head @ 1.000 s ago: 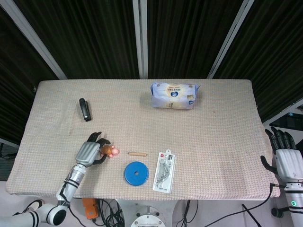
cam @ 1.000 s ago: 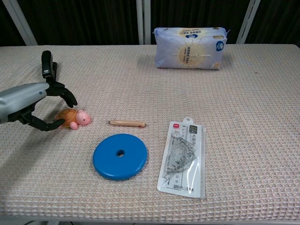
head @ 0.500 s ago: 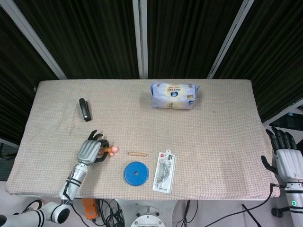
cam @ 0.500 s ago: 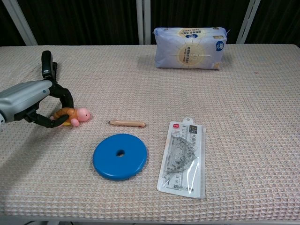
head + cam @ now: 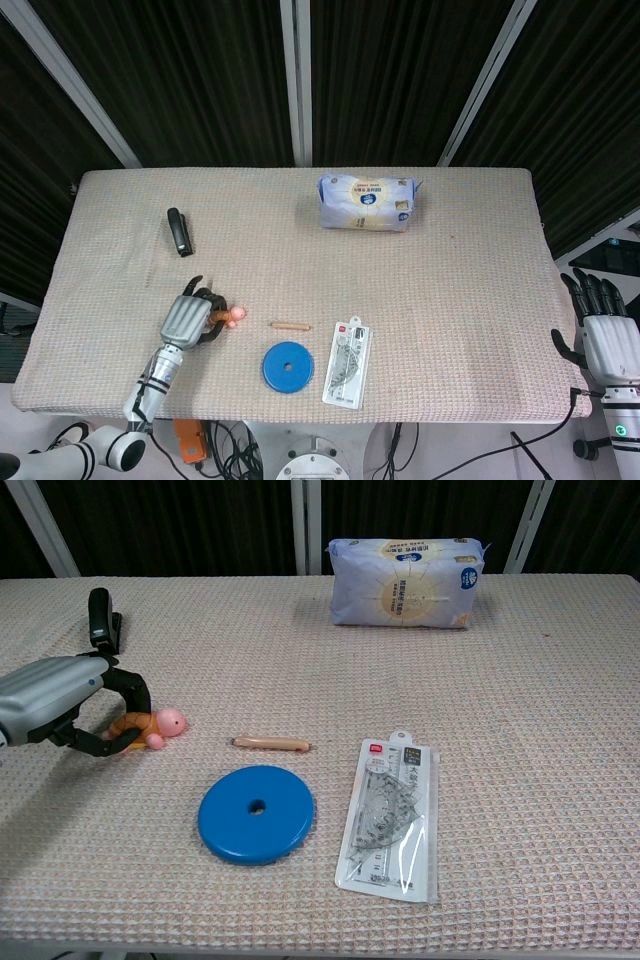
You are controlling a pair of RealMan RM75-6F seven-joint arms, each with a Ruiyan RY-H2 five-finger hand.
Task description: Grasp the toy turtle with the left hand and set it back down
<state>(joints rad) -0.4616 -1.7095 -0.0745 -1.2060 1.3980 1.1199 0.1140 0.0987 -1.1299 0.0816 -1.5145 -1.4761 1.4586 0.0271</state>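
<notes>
Now the left hand [image 5: 62, 702] lies low at the table's 8 o'clock side, its dark fingers [image 5: 128, 690] curled around the toy turtle [image 5: 152, 727] so that only the pink head and a bit of orange shell poke out toward 3 o'clock; in the head view the same left hand [image 5: 185, 320] covers most of the toy turtle [image 5: 228, 318]. Whether the turtle is lifted or resting on the table mat [image 5: 520, 730] cannot be told. Just beyond the turtle at 3 o'clock lies a small wooden stick [image 5: 270, 743], apart from it. At 5 o'clock from the turtle sits a blue disc [image 5: 255, 814] with a hole in its middle, and beside that, further toward 3 o'clock, a packaged ruler set [image 5: 392, 815] in clear plastic. At 12 o'clock from the hand lies a black stapler [image 5: 179, 231], well apart. Near the far edge of the table rests a pack of tissues [image 5: 405, 580]. The right hand [image 5: 607, 330] hangs off the table's 4 o'clock corner, fingers extended and apart, holding nothing.
</notes>
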